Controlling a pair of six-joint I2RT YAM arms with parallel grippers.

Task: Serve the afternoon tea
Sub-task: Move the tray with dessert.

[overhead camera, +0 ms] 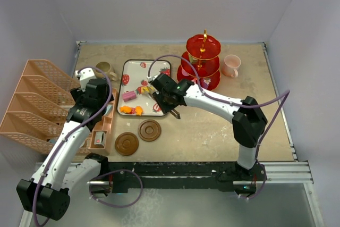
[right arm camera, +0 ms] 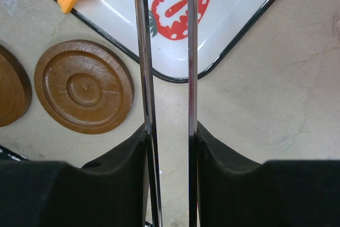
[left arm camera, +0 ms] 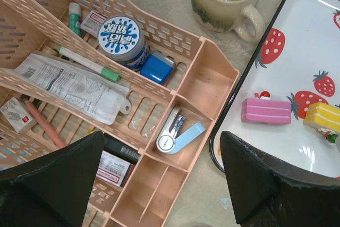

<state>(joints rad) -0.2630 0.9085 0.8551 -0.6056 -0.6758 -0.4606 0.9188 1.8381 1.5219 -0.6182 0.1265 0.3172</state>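
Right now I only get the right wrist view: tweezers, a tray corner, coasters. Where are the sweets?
Observer: A pink cake lies on the tray near its left rim, a yellow cake beside it.
Operator: And the mugs?
Observer: Olive-brown mug stands left of the tray; pink mug right of the red stand.
Operator: Left arm busy?
Observer: No, left fingers stand open, empty, above the peach organizer.

A fixed camera high at the near edge looks down over the whole tabletop (overhead camera: 212, 126); both wrist cameras hang close, facing down, sharing the tray (overhead camera: 135, 74).
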